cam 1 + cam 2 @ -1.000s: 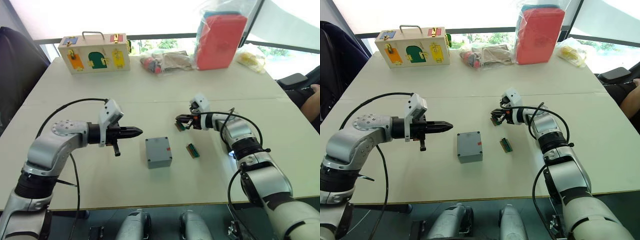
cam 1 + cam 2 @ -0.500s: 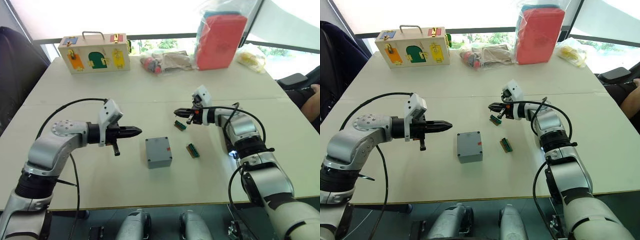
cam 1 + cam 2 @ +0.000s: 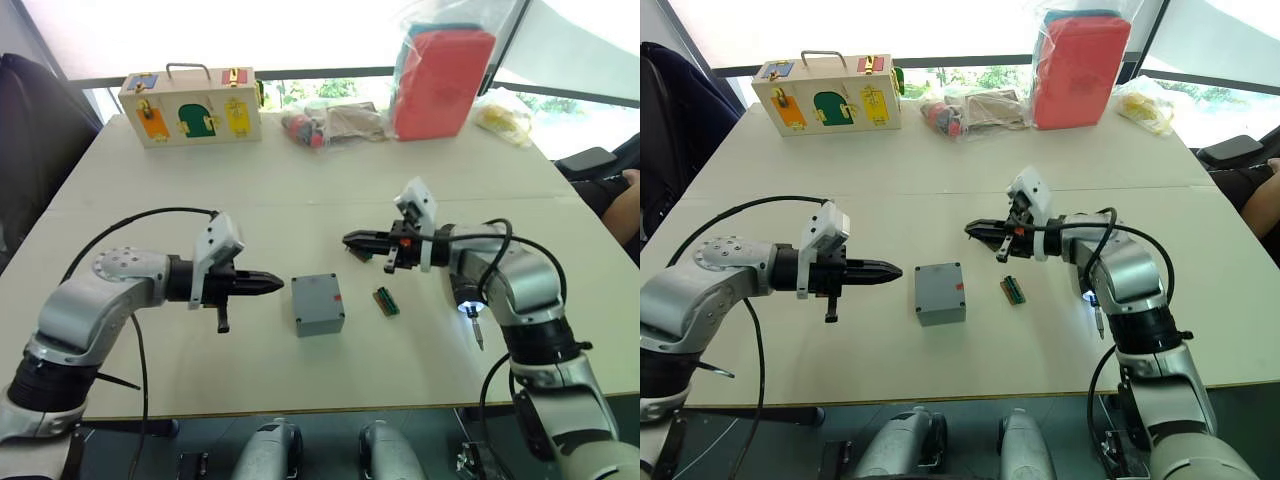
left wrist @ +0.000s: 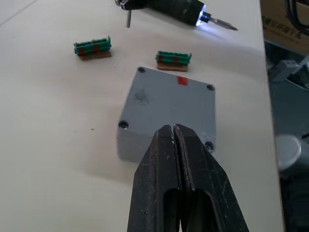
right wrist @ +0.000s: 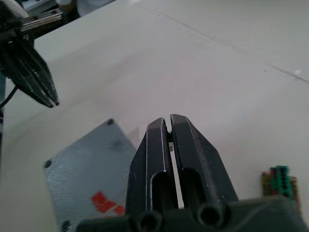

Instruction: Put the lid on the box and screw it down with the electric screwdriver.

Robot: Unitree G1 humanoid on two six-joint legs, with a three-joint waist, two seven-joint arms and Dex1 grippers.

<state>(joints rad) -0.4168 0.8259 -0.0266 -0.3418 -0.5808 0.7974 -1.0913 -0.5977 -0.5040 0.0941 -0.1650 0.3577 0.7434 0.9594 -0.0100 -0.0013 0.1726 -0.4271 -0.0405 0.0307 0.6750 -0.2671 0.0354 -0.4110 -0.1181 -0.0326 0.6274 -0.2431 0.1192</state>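
Centre of the frame, the box (image 3: 317,304) sits on the tabletop (image 3: 200,380) with the lid (image 4: 170,102) already lying flat on top of it, a small red mark near 1 edge and a screw hole at each of the 4 corners. From the left of the frame, the left gripper (image 3: 277,282) points at the box, its 2 black fingers pressed together with nothing between them, tips close to the box's side but not touching. From the right of the frame, the right gripper (image 3: 350,239) hangs above the tabletop just beyond the box, fingers closed as well and empty. The electric screwdriver (image 3: 473,321) lies at the right of the frame beside the right forearm, its tip lit. 2 green terminal blocks (image 4: 174,60) rest on the tabletop just right of the box. At the top of the frame sit a wooden case (image 3: 190,105) and a red bag (image 3: 440,80).
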